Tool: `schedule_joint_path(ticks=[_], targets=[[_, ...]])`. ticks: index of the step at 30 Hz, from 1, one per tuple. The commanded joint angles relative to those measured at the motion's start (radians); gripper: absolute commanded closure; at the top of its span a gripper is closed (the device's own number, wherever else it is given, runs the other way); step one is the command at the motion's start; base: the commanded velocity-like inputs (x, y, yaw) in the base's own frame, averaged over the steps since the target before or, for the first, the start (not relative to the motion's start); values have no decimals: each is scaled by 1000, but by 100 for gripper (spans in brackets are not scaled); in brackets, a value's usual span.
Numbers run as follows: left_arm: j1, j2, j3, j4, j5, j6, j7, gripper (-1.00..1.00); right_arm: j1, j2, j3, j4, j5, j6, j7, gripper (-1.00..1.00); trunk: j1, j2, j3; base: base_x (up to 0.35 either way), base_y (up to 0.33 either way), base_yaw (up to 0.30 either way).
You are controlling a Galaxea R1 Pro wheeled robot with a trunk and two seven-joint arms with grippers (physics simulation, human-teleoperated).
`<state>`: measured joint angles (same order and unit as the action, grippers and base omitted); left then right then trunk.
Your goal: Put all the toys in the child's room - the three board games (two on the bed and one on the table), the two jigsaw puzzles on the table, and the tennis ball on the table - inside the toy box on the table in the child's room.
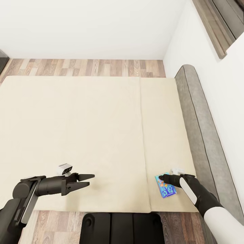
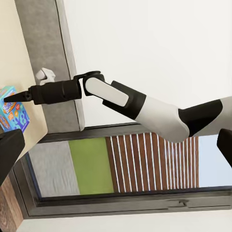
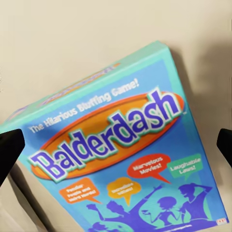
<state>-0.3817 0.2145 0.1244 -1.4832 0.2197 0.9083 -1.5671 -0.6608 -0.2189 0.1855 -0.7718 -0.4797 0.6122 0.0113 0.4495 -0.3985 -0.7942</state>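
A: Left side first. What's the left gripper (image 1: 88, 180) doing?

B: Hovering over the bed (image 1: 78, 135) near its front edge, left section. Fingers spread, nothing in them. Idle.

A: Then the seam?

B: Seam (image 1: 144, 135) runs front to back. The board game (image 1: 165, 186) lies flat on the narrower right section, near the front edge, between the seam and the grey padded headboard (image 1: 200, 135) along the right edge.

A: Which game?

B: Blue-teal box, "Balderdash" on the lid (image 3: 121, 145), read from the right wrist view. Face up, skewed to the bed edges.

A: Right gripper?

B: Right gripper (image 1: 162, 177) sits right above the box's far end. In the right wrist view the dark fingertips (image 3: 9, 154) stand wide at either side of the lid, so it's unclenched, not gripping yet. The left wrist view shows the same gripper (image 2: 12, 97) tapering to a point over the box (image 2: 12, 116).

A: How to do the grab well?

B: My call: turn the wrist to match the skew, straddle the short width, go down till the pads pass the lid edge, then close. The mattress likely gives, so press in a bit. Flat box, so lift level or it may slip.
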Motion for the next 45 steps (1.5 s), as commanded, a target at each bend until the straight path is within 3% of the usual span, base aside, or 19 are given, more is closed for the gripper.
schedule_joint_path(ticks=[1, 31, 45], targets=[[0, 0, 0, 0, 0, 11, -4, -100, 0, -1, 3, -1, 1, 4, 1, -100, 1, -2, -2, 0, 0, 0], [0, 0, 0, 0, 0, 11, -4, -100, 0, -7, 2, -1, 3, 4, 3, -100, 1, -2, -36, 0, 0, 0], [0, 0, -2, 0, 0, 11, -4, -100, 0, -9, 3, -1, 3, 2, 0, -100, 1, -2, -39, 0, 0, 0]])
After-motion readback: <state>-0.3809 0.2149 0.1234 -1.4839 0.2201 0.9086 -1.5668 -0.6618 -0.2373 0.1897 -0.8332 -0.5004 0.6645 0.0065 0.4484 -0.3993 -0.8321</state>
